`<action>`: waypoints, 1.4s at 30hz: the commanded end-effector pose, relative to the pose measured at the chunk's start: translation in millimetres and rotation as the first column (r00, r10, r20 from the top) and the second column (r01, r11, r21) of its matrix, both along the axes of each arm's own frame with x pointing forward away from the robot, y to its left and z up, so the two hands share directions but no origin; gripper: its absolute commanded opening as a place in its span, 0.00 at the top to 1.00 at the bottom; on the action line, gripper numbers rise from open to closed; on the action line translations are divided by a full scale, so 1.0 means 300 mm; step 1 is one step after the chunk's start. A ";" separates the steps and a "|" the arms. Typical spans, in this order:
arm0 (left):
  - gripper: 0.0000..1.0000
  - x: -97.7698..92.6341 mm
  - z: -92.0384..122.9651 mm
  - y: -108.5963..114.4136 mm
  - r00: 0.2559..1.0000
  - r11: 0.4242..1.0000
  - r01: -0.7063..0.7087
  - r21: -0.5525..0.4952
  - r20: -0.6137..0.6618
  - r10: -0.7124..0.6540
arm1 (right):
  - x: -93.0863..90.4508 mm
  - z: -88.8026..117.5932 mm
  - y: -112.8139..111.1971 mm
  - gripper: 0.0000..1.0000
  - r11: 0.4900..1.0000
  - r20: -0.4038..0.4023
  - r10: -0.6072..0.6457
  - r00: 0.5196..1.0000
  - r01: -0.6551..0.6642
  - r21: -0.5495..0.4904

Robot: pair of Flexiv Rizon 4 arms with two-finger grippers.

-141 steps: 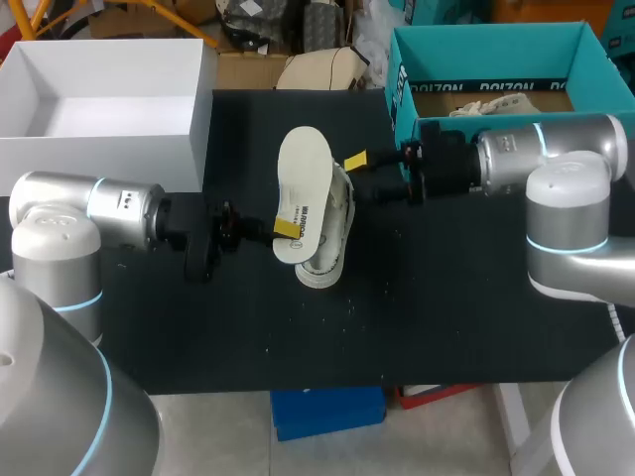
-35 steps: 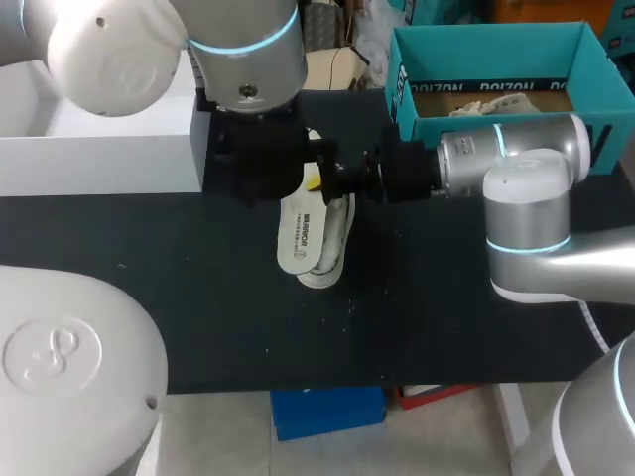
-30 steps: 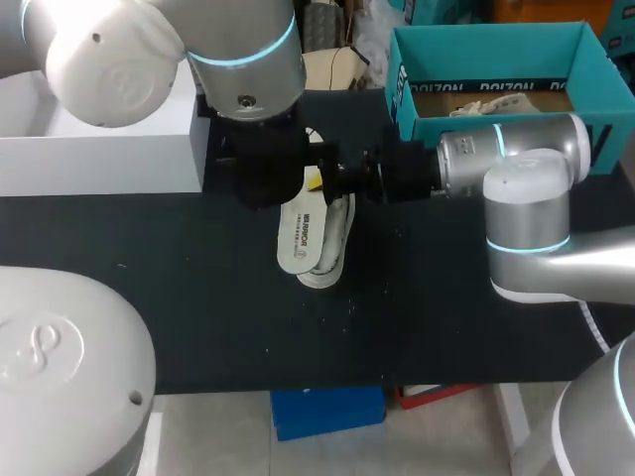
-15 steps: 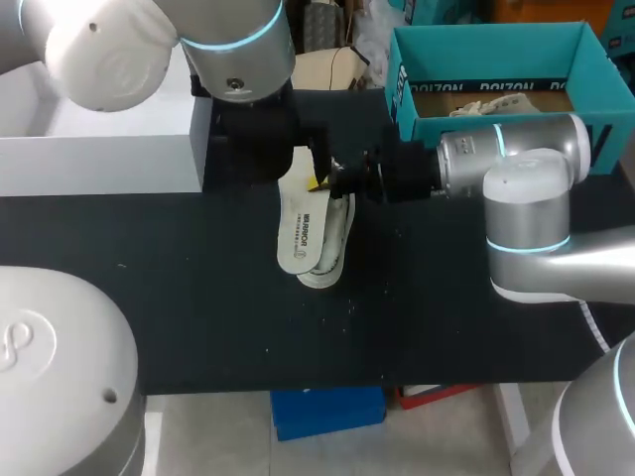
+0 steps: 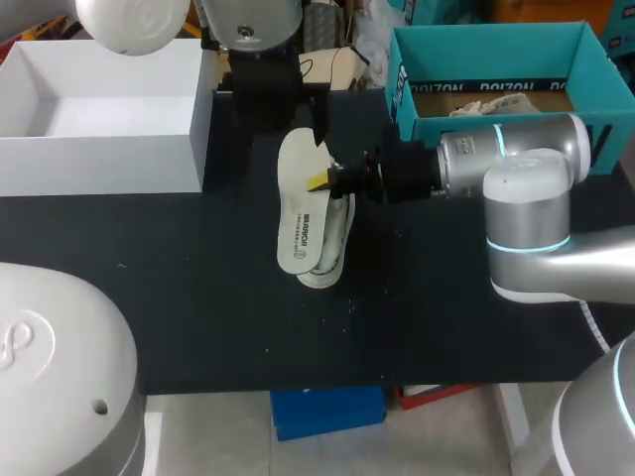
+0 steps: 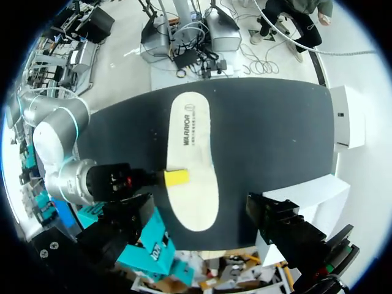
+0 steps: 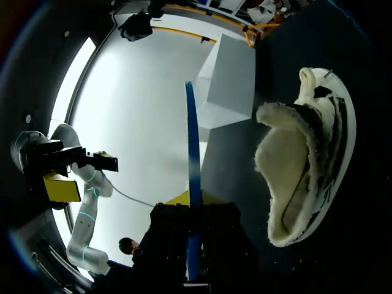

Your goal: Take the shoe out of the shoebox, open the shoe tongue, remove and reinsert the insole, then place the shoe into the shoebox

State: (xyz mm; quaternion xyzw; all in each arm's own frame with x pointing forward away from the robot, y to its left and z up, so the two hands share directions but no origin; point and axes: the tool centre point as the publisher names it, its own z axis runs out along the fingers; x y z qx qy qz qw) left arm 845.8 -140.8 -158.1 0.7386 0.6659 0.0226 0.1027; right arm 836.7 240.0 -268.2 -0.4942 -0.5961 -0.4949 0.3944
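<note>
Black table (image 5: 198, 288): left gripper (image 5: 278, 107) had withdrawn to the far edge by the white box (image 5: 203, 129), grip unclear; right gripper (image 5: 322, 181) pinched the insole (image 5: 298, 213) over the shoe (image 5: 319, 275).

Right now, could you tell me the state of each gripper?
Left gripper: open, holding nothing.
Right gripper: closed on the insole.

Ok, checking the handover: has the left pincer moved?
Yes: the left pincer drew back from over the insole to beside the white box's end wall.
</note>
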 end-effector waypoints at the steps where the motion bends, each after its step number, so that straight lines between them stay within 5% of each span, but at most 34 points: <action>1: 0.00 0.066 -0.005 -0.016 1.000 1.000 0.004 0.009 -0.023 -0.004 | -0.001 -0.002 0.004 1.00 1.000 0.000 -0.002 1.000 0.002 -0.001; 18: 0.00 0.283 -0.006 -0.007 1.000 0.999 -0.026 0.023 -0.003 0.026 | -0.001 -0.002 0.004 1.00 1.000 0.000 -0.002 1.000 0.002 -0.001; 27: 0.00 0.342 0.008 -0.021 0.999 0.999 -0.032 0.019 0.016 0.032 | -0.001 -0.002 0.004 1.00 1.000 0.000 -0.002 1.000 0.002 -0.001; 32: 0.00 0.312 -0.001 -0.049 1.000 1.000 -0.024 0.010 0.007 0.024 | -0.001 -0.002 0.004 1.00 1.000 0.000 -0.002 1.000 0.002 -0.001; 42: 0.00 0.143 -0.016 -0.050 0.999 1.000 -0.025 -0.014 -0.031 0.025 | -0.001 -0.002 0.004 1.00 1.000 0.000 -0.002 1.000 0.002 -0.001</action>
